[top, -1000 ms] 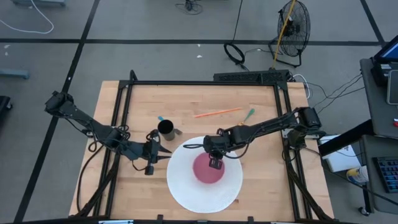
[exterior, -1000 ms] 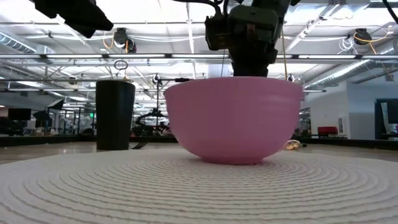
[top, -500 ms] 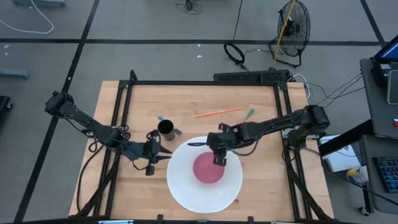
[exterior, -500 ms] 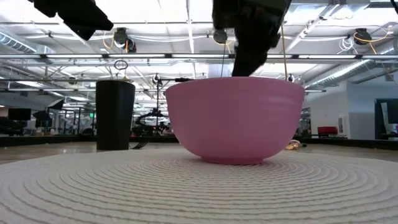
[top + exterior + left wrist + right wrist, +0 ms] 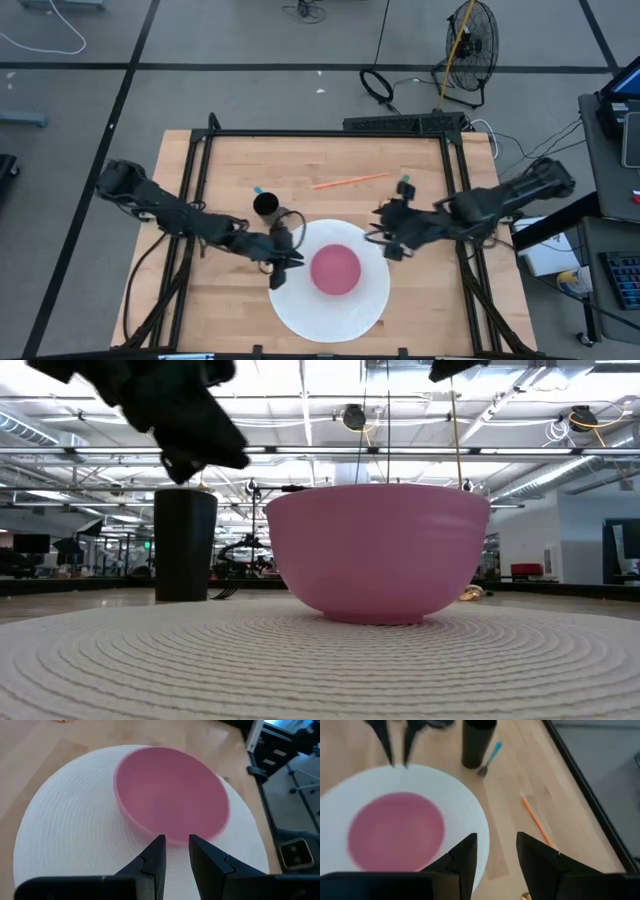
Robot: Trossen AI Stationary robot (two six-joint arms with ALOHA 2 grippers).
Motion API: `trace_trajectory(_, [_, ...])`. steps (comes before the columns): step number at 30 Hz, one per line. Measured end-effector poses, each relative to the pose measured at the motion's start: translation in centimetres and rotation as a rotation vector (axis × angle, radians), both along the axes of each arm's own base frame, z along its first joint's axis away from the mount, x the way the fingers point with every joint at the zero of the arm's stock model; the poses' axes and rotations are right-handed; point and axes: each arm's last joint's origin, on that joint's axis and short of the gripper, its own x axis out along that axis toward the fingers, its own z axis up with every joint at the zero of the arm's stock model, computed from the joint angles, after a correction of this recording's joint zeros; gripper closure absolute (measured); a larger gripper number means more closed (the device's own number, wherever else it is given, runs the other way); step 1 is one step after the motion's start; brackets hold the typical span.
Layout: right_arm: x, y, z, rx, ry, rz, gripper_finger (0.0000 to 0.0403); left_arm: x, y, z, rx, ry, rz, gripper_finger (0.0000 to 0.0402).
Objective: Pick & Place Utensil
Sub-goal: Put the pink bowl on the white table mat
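Observation:
A pink bowl [image 5: 335, 268] stands on its base on a round white woven mat [image 5: 330, 318]. My left gripper [image 5: 288, 262] hovers over the mat's left edge with its fingers narrowly open and empty; in its wrist view [image 5: 177, 845] it points at the bowl [image 5: 170, 795]. My right gripper [image 5: 380, 238] is open and empty at the mat's right edge [image 5: 496, 842]. A blue-handled fork [image 5: 489, 759] lies flat on the wood beside a black cup [image 5: 266, 206]. An orange stick [image 5: 350, 181] and a green-handled utensil [image 5: 402, 184] lie toward the far side.
The black cup [image 5: 185, 545] stands upright to the far left of the bowl [image 5: 375, 550], close to my left arm. A black frame runs around the table top [image 5: 320, 133]. Bare wood shows between the mat and the orange stick [image 5: 535, 820].
My right gripper has pulled back from above the bowl toward the table's right edge and now sits beside the mat. My left gripper has moved right, from the bare wood onto the mat's left edge, toward the bowl. The bowl has stayed where it was.

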Motion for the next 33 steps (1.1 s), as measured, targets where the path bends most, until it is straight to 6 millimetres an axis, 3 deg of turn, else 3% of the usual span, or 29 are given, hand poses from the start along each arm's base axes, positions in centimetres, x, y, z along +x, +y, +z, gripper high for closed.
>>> trace_trajectory(10, [-5.9, 0.0, -2.0, -0.027, -0.086, 0.081, 0.0273, 4.5, -0.4, 2.5, 0.024, 0.248, 0.133, 0.0313])
trace_trajectory(16, [-8.1, -0.3, -4.1, -0.011, -0.136, 0.143, 0.0273, 6.7, -0.1, 3.4, -0.079, 0.396, 0.258, 0.0313])
trace_trajectory(22, [-9.8, 0.0, -5.1, 0.028, -0.160, 0.195, 0.0273, 8.2, 0.2, 3.3, -0.175, 0.528, 0.379, 0.0313])
trace_trajectory(33, [-10.4, 0.9, -4.1, 0.027, -0.246, 0.318, 0.0273, 9.1, -0.3, 2.9, -0.190, 0.581, 0.424, 0.0313])
